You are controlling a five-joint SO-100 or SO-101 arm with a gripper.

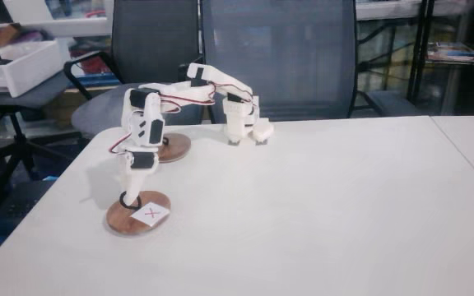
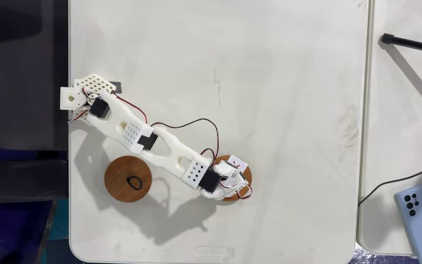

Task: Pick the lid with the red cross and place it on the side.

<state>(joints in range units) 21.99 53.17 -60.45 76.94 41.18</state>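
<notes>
The gripper [image 1: 130, 200] is down on the black loop handle of the lid with the red cross [image 1: 142, 217], which lies flat near the table [image 1: 319, 205] edge; I cannot tell whether it pinches.

Seen from above, the white arm [image 2: 152, 143] reaches from its base at the white table's [image 2: 284, 88] left edge toward the lid with the red cross [image 2: 245, 176], its gripper [image 2: 229, 183] directly over it. Left of this lid lies a plain brown disc [image 2: 128, 178]. A phone [image 2: 420, 220] rests far right of the lid.
</notes>
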